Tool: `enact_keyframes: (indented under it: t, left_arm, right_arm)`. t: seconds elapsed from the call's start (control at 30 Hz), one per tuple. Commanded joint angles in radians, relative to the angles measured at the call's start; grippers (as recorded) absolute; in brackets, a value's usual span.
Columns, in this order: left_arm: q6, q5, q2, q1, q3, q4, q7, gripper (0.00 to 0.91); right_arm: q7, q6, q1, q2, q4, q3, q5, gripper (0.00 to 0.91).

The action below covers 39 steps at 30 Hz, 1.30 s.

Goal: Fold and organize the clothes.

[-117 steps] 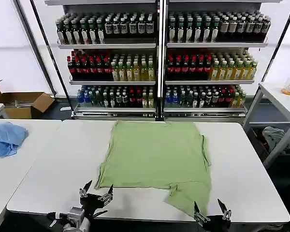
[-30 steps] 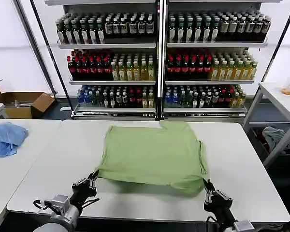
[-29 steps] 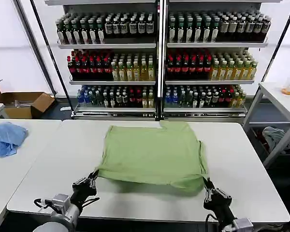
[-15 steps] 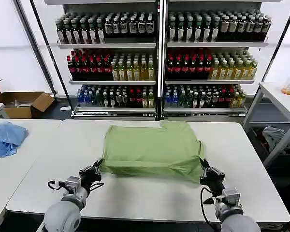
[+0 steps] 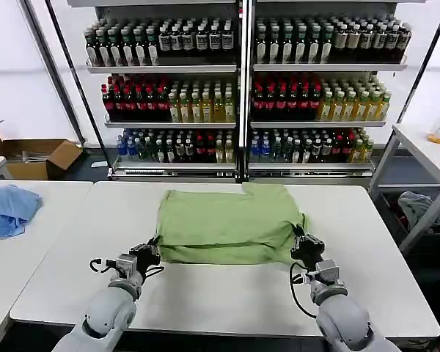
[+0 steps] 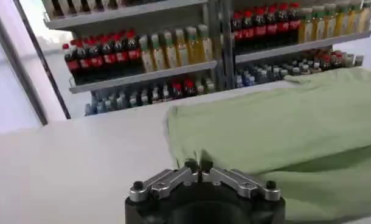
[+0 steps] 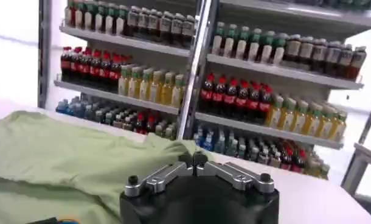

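- At the shirt's [image 5: 227,224] 8 o'clock corner, the left gripper [image 5: 152,249] pinches the hem.
- At its 4 o'clock corner, the right gripper [image 5: 298,243] pinches likewise.
- On the white table [image 5: 227,301], the shirt lies doubled over.
- At 12 o'clock, shelves [image 5: 242,88] hold bottles.

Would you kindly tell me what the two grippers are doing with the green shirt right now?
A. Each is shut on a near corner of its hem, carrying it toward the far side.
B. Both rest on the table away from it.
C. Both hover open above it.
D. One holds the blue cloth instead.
A: the left gripper and right gripper each pinch a near corner of the green shirt, with its near hem doubled over the rest.
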Motion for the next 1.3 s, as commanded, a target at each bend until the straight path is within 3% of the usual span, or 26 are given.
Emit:
enact_keyframes:
  t: [0.03,0.5,0.77,0.8,0.83,0.87,0.9,0.93,1.0,1.03,1.07,1.3]
  left_arm:
    - [0.004,0.01,0.001,-0.019,0.016,0.028,-0.004,0.907]
    - [0.001,0.007,-0.013,0.102,-0.065,-0.051,-0.014,0.907]
    - [0.004,-0.009,-0.02,0.11,-0.077,-0.034,-0.016,0.907]
    - [0.004,-0.01,-0.02,0.108,-0.076,-0.032,-0.016,0.907]
    - [0.006,-0.011,-0.021,0.107,-0.075,-0.028,-0.016,0.907]
    - [0.008,-0.016,-0.021,0.104,-0.075,-0.024,-0.016,0.907]
    - [0.01,-0.018,-0.021,0.103,-0.075,-0.023,-0.016,0.746]
    - [0.013,-0.023,-0.021,0.101,-0.073,-0.019,-0.016,0.363]
    - [0.017,-0.033,-0.02,0.095,-0.071,-0.011,-0.015,0.111]
    - [0.018,-0.038,-0.019,0.092,-0.069,-0.006,-0.015,0.111]
    - [0.015,-0.043,-0.019,0.086,-0.068,0.002,-0.015,0.02]
    - [-0.005,-0.071,-0.013,0.083,-0.068,-0.011,-0.004,0.02]
  right_arm:
    - [-0.018,-0.02,0.033,0.011,-0.054,-0.033,-0.06,0.907]
    - [0.012,-0.092,-0.215,-0.009,0.145,0.112,0.051,0.907]
    - [0.076,-0.15,-0.219,0.04,0.085,0.133,0.19,0.887]
    - [0.078,-0.154,-0.21,0.042,0.076,0.131,0.199,0.665]
    - [0.079,-0.159,-0.194,0.047,0.063,0.127,0.217,0.343]
    - [0.086,-0.164,-0.177,0.052,0.048,0.121,0.233,0.101]
    - [0.087,-0.166,-0.167,0.055,0.041,0.117,0.242,0.04]
    - [0.091,-0.168,-0.154,0.057,0.032,0.113,0.252,0.0]
    - [0.1,-0.171,-0.127,0.063,0.01,0.105,0.274,0.0]
    - [0.103,-0.17,-0.117,0.065,0.0,0.102,0.279,0.0]
    - [0.104,-0.169,-0.105,0.067,-0.013,0.098,0.288,0.0]
    - [0.103,-0.181,-0.095,0.062,-0.018,0.085,0.323,0.0]
